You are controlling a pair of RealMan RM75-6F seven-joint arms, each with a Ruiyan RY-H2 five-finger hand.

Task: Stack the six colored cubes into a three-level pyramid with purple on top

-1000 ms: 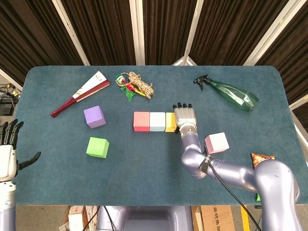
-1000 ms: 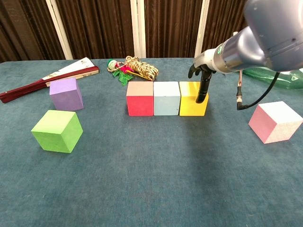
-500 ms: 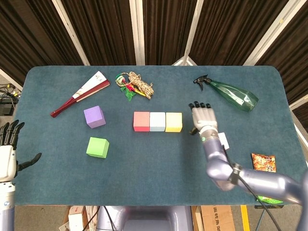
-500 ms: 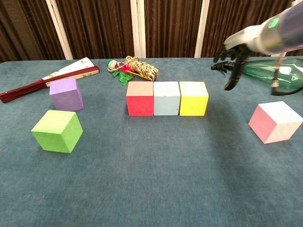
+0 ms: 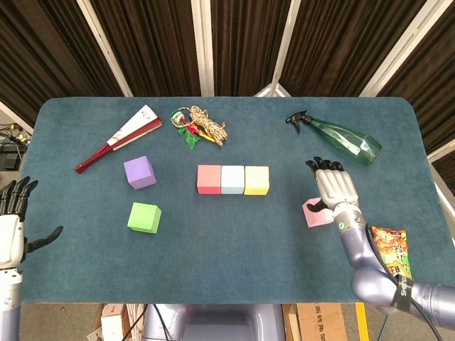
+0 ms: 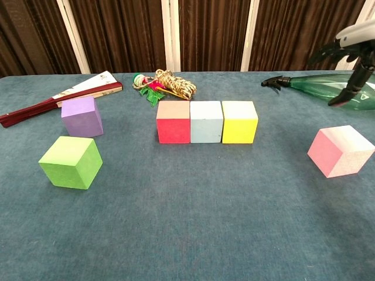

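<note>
Cubes lie spread over the blue table (image 5: pixel 234 263); none is stacked. In the head view, the red cube (image 5: pixel 208 179), light blue cube (image 5: pixel 232 180) and yellow cube (image 5: pixel 257 180) sit touching in a row at the middle. The purple cube (image 5: pixel 139 172) stands well to their left, with the green cube (image 5: pixel 144 217) nearer than it. The pink cube (image 5: pixel 314 213) lies to the right, partly hidden under the right hand (image 5: pixel 335 186), which hangs above it with fingers spread and grasping nothing. The left hand (image 5: pixel 12 220) waits at the near left edge, fingers apart and empty. Along the far side lie a folded fan (image 5: pixel 119 138), a bundle of rope (image 5: pixel 200 126) and a green spray bottle (image 5: pixel 340 141). A snack packet (image 5: pixel 391 250) rests near the right arm; its print is too small to read.

In the chest view, the same row of red (image 6: pixel 173 122), light blue (image 6: pixel 206 122) and yellow (image 6: pixel 239 122) faces the camera. Purple (image 6: pixel 82 116) and green (image 6: pixel 71 162) sit at the left, pink (image 6: pixel 341 151) at the right, tilted cornerwise. The right hand (image 6: pixel 351 64) hovers above it, in front of the bottle (image 6: pixel 319 86).
</note>
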